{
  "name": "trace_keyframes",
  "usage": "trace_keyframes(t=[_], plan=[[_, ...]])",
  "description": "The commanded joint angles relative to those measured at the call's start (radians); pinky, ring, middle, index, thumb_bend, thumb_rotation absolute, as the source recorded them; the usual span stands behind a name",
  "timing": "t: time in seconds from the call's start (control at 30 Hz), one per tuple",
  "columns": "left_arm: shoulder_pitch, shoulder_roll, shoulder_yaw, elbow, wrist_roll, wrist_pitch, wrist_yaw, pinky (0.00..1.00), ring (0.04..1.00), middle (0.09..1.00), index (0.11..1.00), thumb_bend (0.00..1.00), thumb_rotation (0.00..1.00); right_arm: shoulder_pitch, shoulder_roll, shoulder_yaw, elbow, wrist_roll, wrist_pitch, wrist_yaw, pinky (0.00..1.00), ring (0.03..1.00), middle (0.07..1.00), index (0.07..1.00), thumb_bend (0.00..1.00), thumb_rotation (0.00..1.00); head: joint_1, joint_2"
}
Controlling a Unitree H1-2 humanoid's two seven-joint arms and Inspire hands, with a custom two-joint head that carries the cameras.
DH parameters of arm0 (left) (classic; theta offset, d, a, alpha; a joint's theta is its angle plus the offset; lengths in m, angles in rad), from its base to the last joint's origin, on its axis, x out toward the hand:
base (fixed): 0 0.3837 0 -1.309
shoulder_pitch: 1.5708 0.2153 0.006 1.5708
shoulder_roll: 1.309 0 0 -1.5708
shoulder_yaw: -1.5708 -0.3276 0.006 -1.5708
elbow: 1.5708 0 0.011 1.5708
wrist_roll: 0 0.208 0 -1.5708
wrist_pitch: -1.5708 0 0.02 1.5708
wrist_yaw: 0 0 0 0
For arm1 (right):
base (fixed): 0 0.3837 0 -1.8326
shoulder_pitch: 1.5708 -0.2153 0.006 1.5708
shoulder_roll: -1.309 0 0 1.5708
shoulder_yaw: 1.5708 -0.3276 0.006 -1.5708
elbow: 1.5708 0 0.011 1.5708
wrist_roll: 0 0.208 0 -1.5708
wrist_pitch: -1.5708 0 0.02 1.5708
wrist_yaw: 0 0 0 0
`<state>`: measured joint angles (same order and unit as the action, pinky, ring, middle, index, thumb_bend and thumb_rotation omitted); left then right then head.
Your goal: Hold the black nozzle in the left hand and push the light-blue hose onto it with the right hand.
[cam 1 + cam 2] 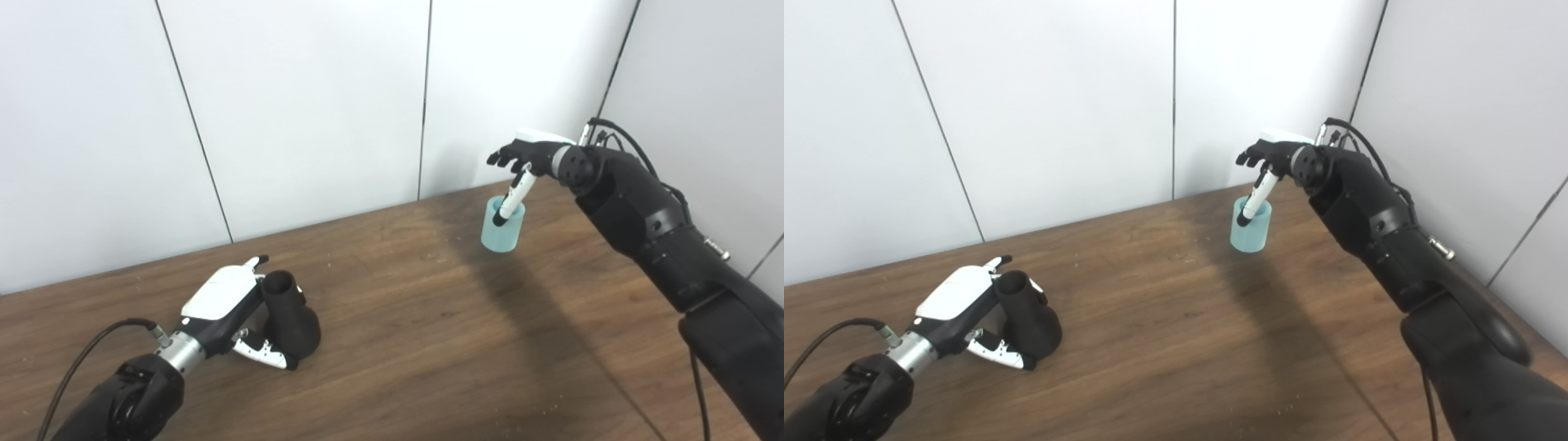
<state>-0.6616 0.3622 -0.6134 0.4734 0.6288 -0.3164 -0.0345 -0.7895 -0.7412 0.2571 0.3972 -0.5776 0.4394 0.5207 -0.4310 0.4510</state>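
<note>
The hose (503, 228), a short light-blue tube, stands upright on the table (429, 343) at the far right, near the wall (306, 104), open end up. The thumb (513, 199) of the right hand (528, 154) reaches down in front of that opening; its dark tip sits outside the rim. The rest of the right hand is spread above the hose and grips nothing (the other fingers are apart and clear of the tube). The tip is in plain view in front of the hose wall.

The nozzle (289, 315), black, stands at the near left of the table, well apart from the hose. Its long axis runs near upright, leaning slightly left, wide base on the wood, narrow open mouth pointing up.

The left hand (236, 306) is curled around the nozzle, palm against its left side, thumb low at the base in front. The fingers behind it are mostly hidden, so contact there cannot be confirmed; the hand reads as gripping the nozzle.
</note>
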Motion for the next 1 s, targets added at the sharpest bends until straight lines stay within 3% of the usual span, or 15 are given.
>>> trace_keyframes(t=[0.0,0.47,0.97], plan=[[0.084,0.041,-0.060,0.064,0.081,0.030,-0.112,1.00,0.633,0.477,0.490,0.53,0.00,-0.034,-0.018,-0.019,-0.009,0.005,0.002,-0.018,0.78,0.858,0.879,0.854,1.00,0.25,-0.002,0.000],[0.087,0.056,-0.059,0.057,0.084,0.020,-0.105,1.00,0.624,0.474,0.491,0.53,0.00,0.004,-0.005,0.010,-0.005,-0.041,0.007,-0.057,0.72,0.798,0.850,0.821,0.96,0.14,0.008,0.004],[0.094,0.065,-0.060,0.041,0.082,0.024,-0.114,1.00,0.623,0.480,0.487,0.53,0.00,-0.004,0.035,0.007,0.066,-0.030,-0.033,-0.140,0.66,0.761,0.831,0.807,0.94,0.13,0.011,0.012]])
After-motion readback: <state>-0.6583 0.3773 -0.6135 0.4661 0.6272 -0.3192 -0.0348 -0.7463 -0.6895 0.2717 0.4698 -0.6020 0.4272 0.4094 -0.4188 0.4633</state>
